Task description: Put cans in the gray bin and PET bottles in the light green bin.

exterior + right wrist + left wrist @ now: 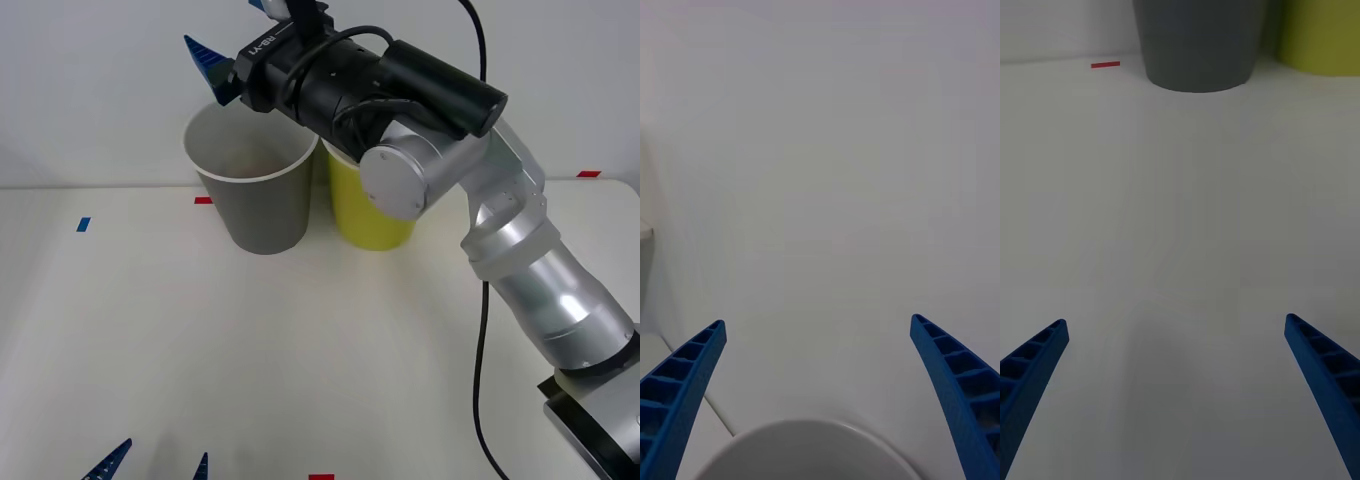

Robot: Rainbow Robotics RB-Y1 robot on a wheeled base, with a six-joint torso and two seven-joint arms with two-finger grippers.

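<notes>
Gray bin (255, 190) upper centre of front view: tapered cup shape, matte dark wall, white rim, pale inside. Can not made out. Light green bin (368, 215) just beside it on the right, same shape, mostly behind the arm. Right gripper (240, 35) above gray bin's rim, ribbed blue jaws spread wide. Left gripper (155, 462) at lower left edge, jaws apart, over smooth white table (300, 360). Red tape mark (1105, 64) near gray bin's base.

Front camera looks down over the white table (150, 350). Left wrist camera sits low, facing the dark gray tapered bin (1199, 45), also seen from the front (255, 190).
</notes>
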